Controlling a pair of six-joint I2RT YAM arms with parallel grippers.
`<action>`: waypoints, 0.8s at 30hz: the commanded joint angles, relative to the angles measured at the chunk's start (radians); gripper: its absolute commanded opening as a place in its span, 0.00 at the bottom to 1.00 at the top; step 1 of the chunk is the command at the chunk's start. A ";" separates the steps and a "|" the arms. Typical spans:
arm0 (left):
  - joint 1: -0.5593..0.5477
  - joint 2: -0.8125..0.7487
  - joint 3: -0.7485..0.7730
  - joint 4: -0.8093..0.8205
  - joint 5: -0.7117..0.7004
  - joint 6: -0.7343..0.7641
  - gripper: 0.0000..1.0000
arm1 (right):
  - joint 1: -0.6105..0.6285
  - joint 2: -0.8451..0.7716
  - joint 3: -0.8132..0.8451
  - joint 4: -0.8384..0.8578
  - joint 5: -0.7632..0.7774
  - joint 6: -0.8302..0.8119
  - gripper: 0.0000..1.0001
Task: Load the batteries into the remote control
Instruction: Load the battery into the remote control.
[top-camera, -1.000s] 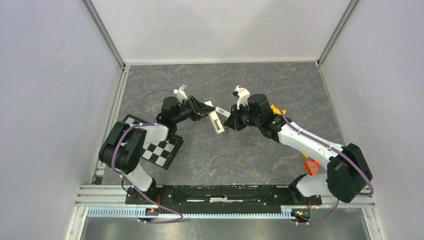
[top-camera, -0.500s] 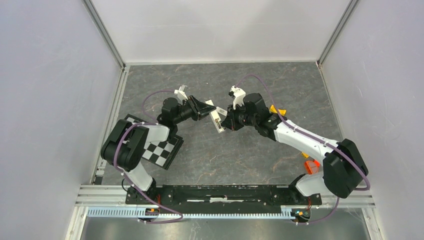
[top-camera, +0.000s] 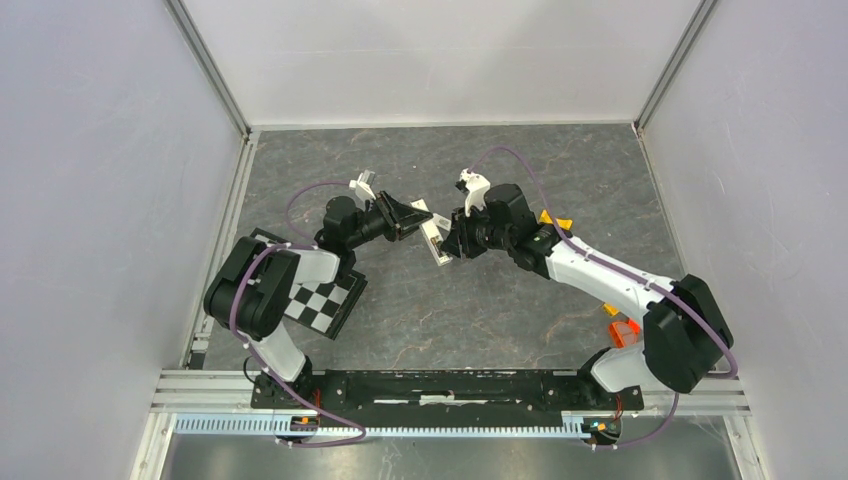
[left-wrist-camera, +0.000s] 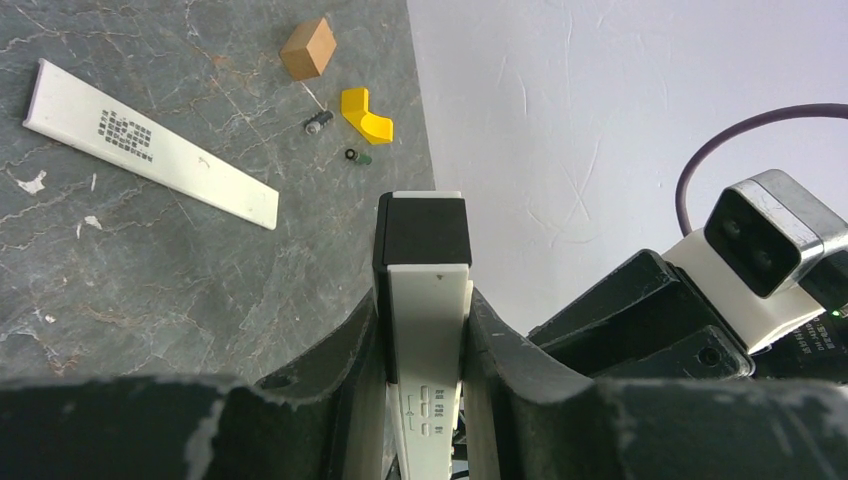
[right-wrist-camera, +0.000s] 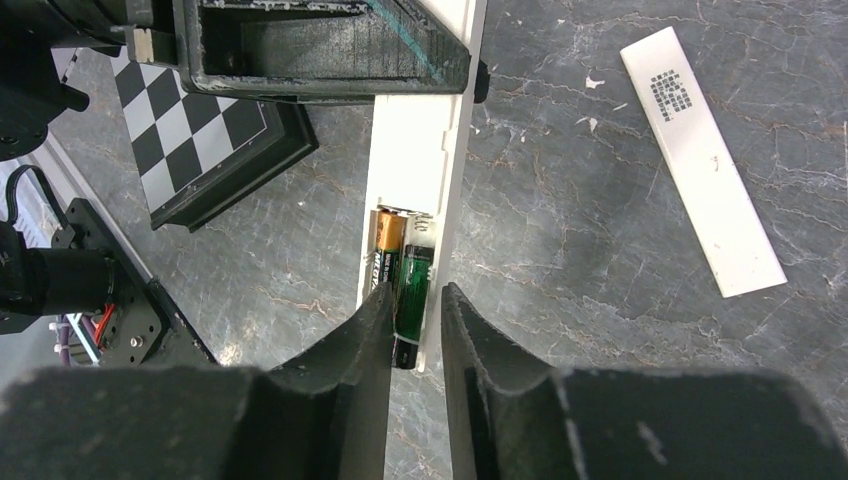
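**Remote clamped in left claw, two batteries in the recess**

Left claw is clamped on the remote control, squeezing its long edges at one end. The remote is held up off the counter, back side towards the right wrist camera.

The recess at the remote's free end is uncovered. Two seated batteries lie side by side in it: one orange-and-black, and the green-and-black battery next to it.

Right claw sits at that free end. Its fingers are a little apart and straddle the outer end of the green-and-black battery. Can't tell whether they pinch it or just flank it.

On the counter around the remote:
- A long white bar lies flat off one side, well apart.
- The checkerboard is off the other side, under the left arm.
- Left wrist view, past the remote's tip: two loose batteries, with a yellow curved piece just beside them.
- A brown block sits a bit further out.
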 joint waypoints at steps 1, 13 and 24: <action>-0.006 -0.002 -0.002 0.081 0.016 -0.042 0.18 | 0.007 0.001 0.043 0.001 0.008 -0.009 0.30; -0.005 0.001 -0.012 0.144 0.017 -0.131 0.19 | 0.001 -0.078 -0.020 0.147 -0.003 0.113 0.66; -0.005 -0.031 -0.095 0.422 -0.110 -0.473 0.19 | -0.027 -0.247 -0.278 0.633 -0.010 0.543 0.94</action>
